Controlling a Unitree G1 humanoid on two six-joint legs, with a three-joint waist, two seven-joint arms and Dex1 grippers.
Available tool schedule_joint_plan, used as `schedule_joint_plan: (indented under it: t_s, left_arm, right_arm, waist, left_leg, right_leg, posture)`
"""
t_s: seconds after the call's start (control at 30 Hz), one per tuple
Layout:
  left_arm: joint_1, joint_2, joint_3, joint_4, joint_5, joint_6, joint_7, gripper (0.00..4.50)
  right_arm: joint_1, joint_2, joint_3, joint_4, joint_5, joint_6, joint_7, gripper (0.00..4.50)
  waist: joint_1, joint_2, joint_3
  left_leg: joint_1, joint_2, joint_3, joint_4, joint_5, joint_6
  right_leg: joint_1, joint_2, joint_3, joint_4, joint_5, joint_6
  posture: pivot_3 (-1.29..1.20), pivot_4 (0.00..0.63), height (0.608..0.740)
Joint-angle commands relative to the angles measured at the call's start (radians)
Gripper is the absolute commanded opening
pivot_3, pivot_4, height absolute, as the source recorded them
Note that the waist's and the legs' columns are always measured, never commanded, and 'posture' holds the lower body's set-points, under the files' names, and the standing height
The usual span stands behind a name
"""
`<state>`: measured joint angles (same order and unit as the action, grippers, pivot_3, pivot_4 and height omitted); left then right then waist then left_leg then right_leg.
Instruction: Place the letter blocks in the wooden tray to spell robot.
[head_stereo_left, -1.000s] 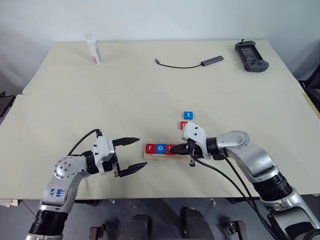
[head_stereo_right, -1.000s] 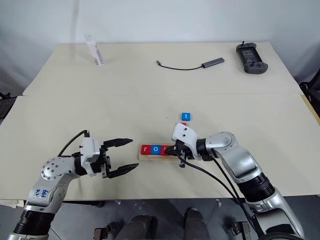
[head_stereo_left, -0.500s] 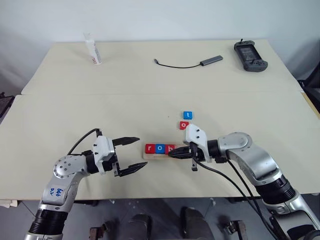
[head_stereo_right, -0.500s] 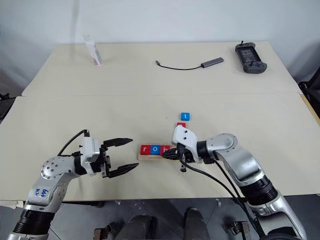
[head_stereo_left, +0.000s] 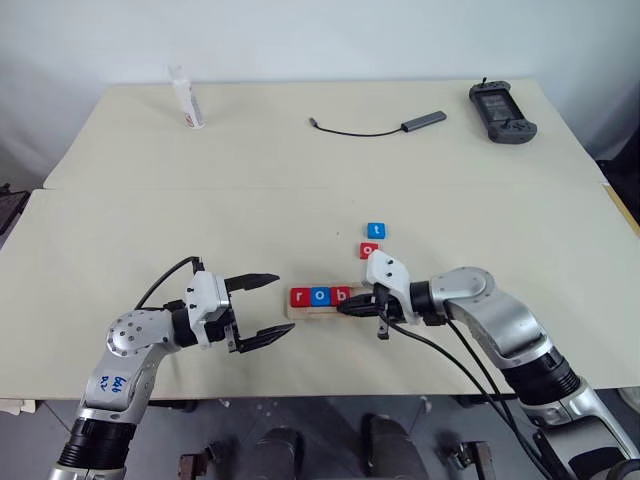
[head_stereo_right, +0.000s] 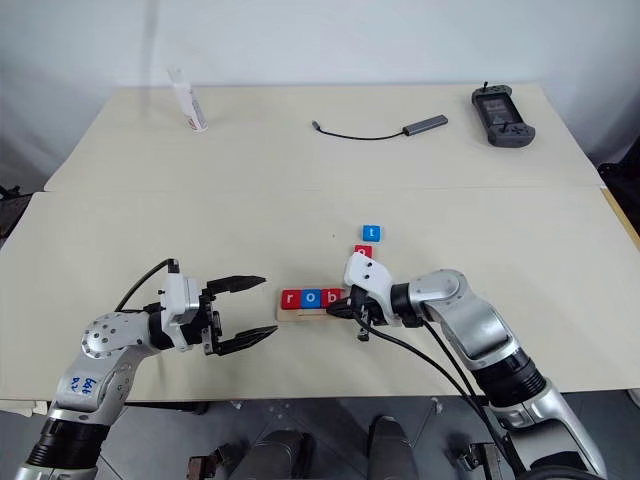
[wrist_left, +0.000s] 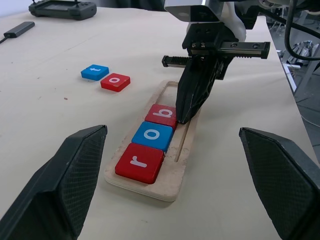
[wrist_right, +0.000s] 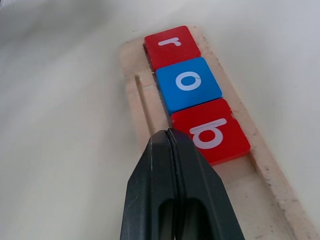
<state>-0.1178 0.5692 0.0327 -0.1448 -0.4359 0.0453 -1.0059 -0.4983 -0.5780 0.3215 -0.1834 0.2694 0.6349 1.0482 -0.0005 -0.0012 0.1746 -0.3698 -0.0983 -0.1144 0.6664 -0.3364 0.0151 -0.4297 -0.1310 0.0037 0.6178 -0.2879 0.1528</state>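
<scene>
The wooden tray (head_stereo_left: 315, 314) lies at the table's near middle. In its left part sit three letter blocks in a row: red r (head_stereo_left: 299, 296), blue o (head_stereo_left: 319, 296) and red b (head_stereo_left: 340, 296). My right gripper (head_stereo_left: 345, 308) is shut and empty, its tip low on the tray's groove beside the b (wrist_right: 212, 131). Two loose blocks lie just beyond the tray's right end, a red o (head_stereo_left: 370, 250) and a blue t (head_stereo_left: 375, 230). My left gripper (head_stereo_left: 283, 305) is open and empty, hovering just left of the tray.
Far back stand a white tube (head_stereo_left: 187, 98) at the left, a cable with an adapter (head_stereo_left: 380, 127) in the middle and a black controller (head_stereo_left: 503, 103) at the right. A seam between two tabletops runs across at mid depth.
The b block, partly hidden behind my right gripper's tip a second ago, now shows in full. The left arm has kept still.
</scene>
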Motion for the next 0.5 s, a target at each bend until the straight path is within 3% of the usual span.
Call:
schedule_joint_plan:
  t_s: [0.03,0.1,0.2,0.5]
  left_arm:
    - [-0.004,0.009,0.019,-0.026,-0.011,-0.003,-0.003,4.5]
    - [-0.002,0.014,0.023,-0.021,-0.014,-0.003,-0.009,4.5]
    - [0.0,0.023,0.034,-0.01,-0.018,-0.004,-0.022,4.5]
    - [-0.008,0.031,0.055,0.067,-0.015,-0.015,-0.049,4.5]
  right_arm:
    - [0.053,-0.032,-0.119,-0.104,0.089,-0.029,0.025,0.01]
    - [0.088,-0.033,-0.191,-0.122,0.112,-0.049,-0.004,0.01]
    - [0.169,-0.042,-0.323,-0.132,0.119,-0.144,-0.047,0.6]
    - [0.582,-0.047,-0.742,-0.036,0.129,-0.479,-0.095,3.72]
  waist:
    - [0.001,0.0,0.0]
    - [0.003,0.0,0.0]
    - [0.005,0.0,0.0]
    - [0.025,0.0,0.0]
  left_leg:
    - [0.0,0.0,0.0,0.0,0.0,0.0]
    - [0.0,0.0,0.0,0.0,0.0,0.0]
    - [0.0,0.0,0.0,0.0,0.0,0.0]
    - [0.001,-0.001,0.001,-0.001,0.0,0.001]
  right_leg:
    - [0.0,0.0,0.0,0.0,0.0,0.0]
    - [0.0,0.0,0.0,0.0,0.0,0.0]
    - [0.001,0.0,0.0,-0.001,0.0,0.0]
    - [0.001,0.0,0.0,-0.001,0.0,0.0]
  posture:
    - [0.0,0.15,0.74]
    - [0.0,0.15,0.74]
    - [0.0,0.15,0.74]
    - [0.0,0.15,0.74]
